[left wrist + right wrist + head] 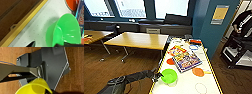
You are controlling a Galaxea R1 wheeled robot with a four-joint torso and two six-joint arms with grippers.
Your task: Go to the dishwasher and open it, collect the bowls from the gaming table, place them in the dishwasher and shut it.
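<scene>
A lime green bowl [169,75] stands on the white top of the gaming table [189,86], close to its yellow rim. My left gripper [156,75] reaches in from the left and is open at the bowl's near side. In the left wrist view the green bowl [66,31] looms large, with the left gripper [49,44] straddling its near wall, one dark fingertip [31,44] outside over the table top. My right gripper [46,91] is shut on a yellow bowl [35,87], held in the air above the robot's dark base [53,65].
On the gaming table lie flat orange discs [198,72], a colourful box [186,60] and small items at the far end. Wood-topped tables [139,40] stand to the left over a wood floor. A person [242,22] stands at a black rig on the right.
</scene>
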